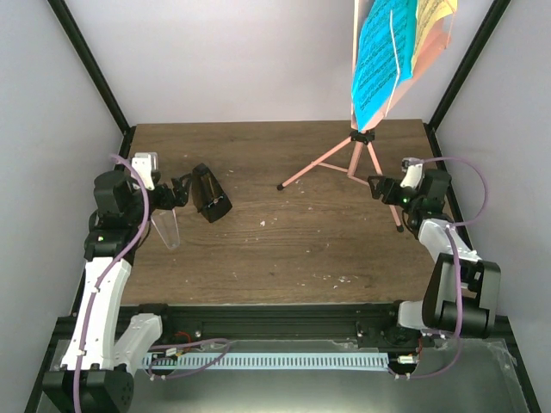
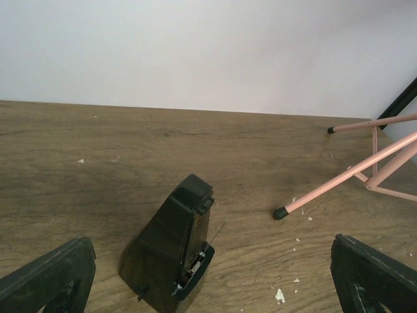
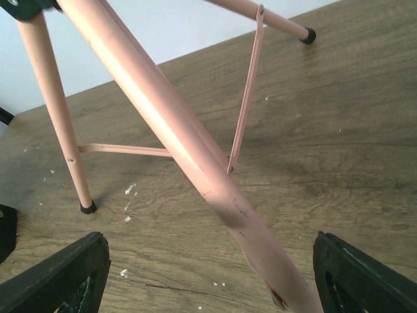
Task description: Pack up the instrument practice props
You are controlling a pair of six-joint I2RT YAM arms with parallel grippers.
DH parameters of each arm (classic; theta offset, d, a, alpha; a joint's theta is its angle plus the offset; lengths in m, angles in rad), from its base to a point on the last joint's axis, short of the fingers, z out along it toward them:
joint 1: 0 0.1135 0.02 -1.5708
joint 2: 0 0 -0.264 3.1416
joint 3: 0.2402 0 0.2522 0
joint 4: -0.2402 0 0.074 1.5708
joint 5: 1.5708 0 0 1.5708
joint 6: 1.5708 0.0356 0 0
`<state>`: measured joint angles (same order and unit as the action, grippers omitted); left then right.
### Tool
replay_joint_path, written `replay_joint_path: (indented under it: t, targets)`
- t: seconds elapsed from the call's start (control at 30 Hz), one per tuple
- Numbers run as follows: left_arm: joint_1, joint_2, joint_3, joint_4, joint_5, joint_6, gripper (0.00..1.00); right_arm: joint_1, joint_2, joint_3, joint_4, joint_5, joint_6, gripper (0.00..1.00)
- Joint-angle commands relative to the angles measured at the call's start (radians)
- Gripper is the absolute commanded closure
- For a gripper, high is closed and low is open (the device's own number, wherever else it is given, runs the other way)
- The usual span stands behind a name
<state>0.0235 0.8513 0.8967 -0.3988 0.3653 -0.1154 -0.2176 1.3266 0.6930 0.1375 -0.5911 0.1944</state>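
**tripod_tim:** where's everything sitting right now? and what are the grippers doing?

**me:** I'm watching all three feeds. The left gripper (image 1: 182, 191) is hanging wide open over the left side of the table (image 1: 284, 249). The black metronome (image 2: 174, 251) is sitting on the wood just ahead of it, in line with the gap between the two fingers (image 2: 49, 280), and nothing is touching it. I can't tell if it's upright or tipped over.

**tripod_tim:** and the stand?

**me:** The salmon-pink music stand (image 1: 355, 162) is standing on its tripod at the far right of the table. A blue sheet-music page (image 1: 377, 60) and a yellow one (image 1: 433, 26) are leaning on the desk up top. The right gripper (image 1: 385, 187) is reaching in low at the tripod with its jaws released, straddling one leg (image 3: 195, 169). I'm seeing a gap on both sides in the wrist view, so it's not gripping anything. White crumbs (image 3: 128, 190) are lying on the wood near one foot.
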Motion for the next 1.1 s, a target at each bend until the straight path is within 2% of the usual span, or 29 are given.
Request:
replay_joint_path:
  t: [0.0,0.23,0.8,0.93,1.07]
  targets:
    - [0.000,-0.001,-0.011,0.004,-0.020,0.021,0.00,0.040,0.033,0.027,-0.008,0.049,-0.042,0.16]
    - [0.000,-0.010,-0.019,0.005,-0.041,0.025,0.01,0.109,0.061,0.052,-0.040,0.070,-0.077,0.25]
    - [0.000,0.009,-0.021,0.006,-0.055,0.027,0.01,0.245,0.058,0.050,-0.038,-0.011,-0.094,0.28]
    - [0.001,0.004,-0.024,0.005,-0.080,0.030,0.01,0.245,0.035,0.032,-0.010,0.031,-0.082,0.25]
    - [0.001,0.000,-0.025,0.009,-0.106,0.025,0.01,0.244,0.005,0.017,0.013,0.084,-0.060,0.14]
